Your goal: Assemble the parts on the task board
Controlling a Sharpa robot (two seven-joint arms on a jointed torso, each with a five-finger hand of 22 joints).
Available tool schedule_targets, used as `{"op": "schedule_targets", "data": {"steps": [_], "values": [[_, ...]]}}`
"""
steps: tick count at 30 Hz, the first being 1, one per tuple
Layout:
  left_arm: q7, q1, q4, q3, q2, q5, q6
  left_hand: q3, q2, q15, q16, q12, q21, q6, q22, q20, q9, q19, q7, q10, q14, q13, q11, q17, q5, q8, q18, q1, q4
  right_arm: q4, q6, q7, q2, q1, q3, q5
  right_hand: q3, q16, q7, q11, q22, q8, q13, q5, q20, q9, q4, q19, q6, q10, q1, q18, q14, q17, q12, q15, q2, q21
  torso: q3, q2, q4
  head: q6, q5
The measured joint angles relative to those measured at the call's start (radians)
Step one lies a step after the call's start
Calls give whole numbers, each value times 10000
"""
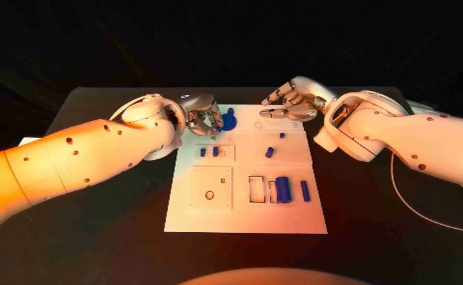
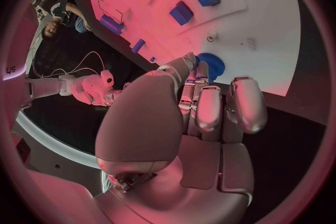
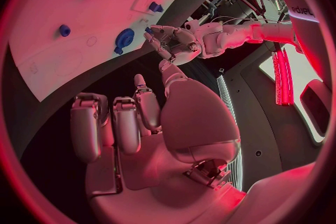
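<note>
The white task board (image 1: 241, 215) lies in the middle of the black table. A blue gear (image 1: 229, 121) rests on its far left corner, also seen in the left wrist view as the gear (image 2: 212, 65). My left hand (image 1: 201, 121) hovers right beside the gear with fingers loosely bent and a small blue piece in them; from the right wrist view a small gap shows between that hand (image 3: 171, 42) and the gear (image 3: 124, 39). My right hand (image 1: 290, 106) hangs over the board's far right corner, fingers loosely bent, holding nothing.
Two small blue pegs (image 1: 209, 152) stand in the left middle plate, and two small blue pieces (image 1: 271, 152) sit right of them. A thick blue cylinder (image 1: 284, 189) and a thin blue rod (image 1: 305, 191) lie near the board's front right. Black table surrounds the board.
</note>
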Motion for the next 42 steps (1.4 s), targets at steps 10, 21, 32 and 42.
{"op": "schedule_targets", "data": {"steps": [10, 21, 32, 42], "values": [[-66, -26, -124, -14, -216, 359, 378, 68, 3, 0, 0, -77, 61, 0, 44, 0, -29, 0, 0, 1, 0, -12, -1, -54, 1, -50, -2, -125, -14, -2, 3, 2, -13, -1, 0, 7, 0, 0, 0, 0, -1, 0, 0, 0, 0, 0, 0, 0, 0, 0, 0, 0, 0, -1, 0, 0, 0, 0, -11, 14, -11, -38, 11], [-101, -68, -283, -33, -86, 426, 725, 93, 3, 0, 0, -77, 61, -1, 43, 0, -31, 0, 0, 0, 0, -16, -1, -53, 1, -50, -1, -124, -39, -15, 6, 6, 10, -6, 0, 12, 0, 0, 0, 0, -3, 0, 0, -1, 0, 0, 0, 0, 0, 0, 0, 1, 0, -3, 0, 0, 0, 0, -12, 19, -25, -91, 50], [-139, -86, -393, -48, 17, 378, 900, 92, 2, 0, 39, -113, 61, -2, 42, 0, -33, 0, -1, -1, 0, -16, 0, -69, 1, -94, -1, -124, -39, -15, 8, 7, 12, -8, 0, 15, -1, 0, 0, 0, -4, 0, 0, -1, 0, 2, 1, 0, 0, 0, 0, 0, 0, -4, 0, 0, 0, 0, 0, 12, -21, -117, 44], [-204, -83, -513, -50, 143, 197, 996, 145, -40, 0, 39, -117, 101, -2, 41, 1, -58, -1, -1, -1, 0, -14, 0, -96, 3, -136, -1, -166, -92, -12, 9, 8, 11, -9, 0, 16, -30, 0, 0, 0, -4, 0, 0, 38, 0, 9, 30, 0, 0, 0, 0, 0, 0, -5, 0, 0, 0, 0, -4, 11, -22, -124, 68]]}}
